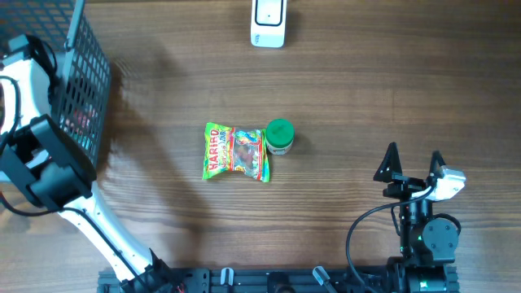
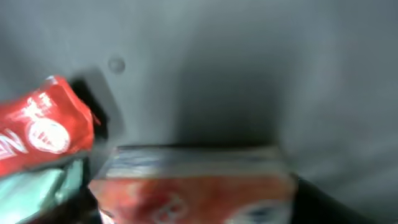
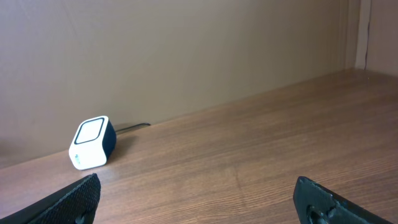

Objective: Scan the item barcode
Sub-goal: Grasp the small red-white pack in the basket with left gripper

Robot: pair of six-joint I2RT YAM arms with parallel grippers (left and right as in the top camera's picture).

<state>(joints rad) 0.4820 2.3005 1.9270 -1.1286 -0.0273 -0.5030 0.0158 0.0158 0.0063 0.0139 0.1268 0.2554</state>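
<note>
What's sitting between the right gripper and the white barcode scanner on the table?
Nothing: only bare wooden table lies between the right gripper and the scanner. The overhead and right wrist views both show that stretch clear.

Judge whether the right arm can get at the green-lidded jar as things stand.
Probably yes. Only bare table lies between the open right gripper and the jar, and the sweet bag sits on the jar's far side.

Blurred red box (image 2: 193,193) at bottom edge
</note>
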